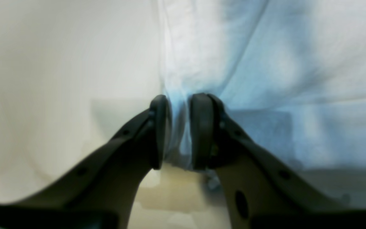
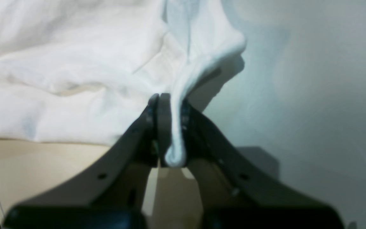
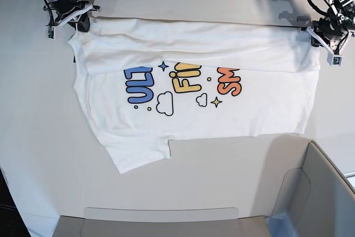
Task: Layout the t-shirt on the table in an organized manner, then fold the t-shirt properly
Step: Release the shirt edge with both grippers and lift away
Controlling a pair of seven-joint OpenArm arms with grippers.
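T-shirt: white short-sleeved cloth t-shirt (image 3: 194, 90) w/ blue, yellow and orange bubble letters, small clouds and stars — lies spread on the large plain white smooth tabletop (image 3: 44, 154), upper-middle of base view.

Long axis: runs side to side across base view. One short sleeve sticks out toward the near edge at that view's left, so the shoulder end seems to be left and the hem end right. Neck tag not visible.

Print: face up, letters lie sideways from base cam.

Done so far: shirt laid out mostly flat; far long edge looks turned over onto the body as a band across the top — judged the 1st lengthwise fold, not yet set down.

Left: near side and its sleeve not yet folded in, then crosswise folds; some wrinkles remain along the band.

Left gripper (image 1: 179, 130): at the far corner on base view's right. Wrist cam shows a pinch of white cloth between the pads w/ a visible gap — can't tell if it grips or is letting go.

Right gripper (image 2: 169, 128): at the far corner on base view's left, jaws clamped tight on a bunched edge of the shirt.

Grey bin-like corner piece (image 3: 327, 192): near right corner in base view, its far corner close to the shirt.
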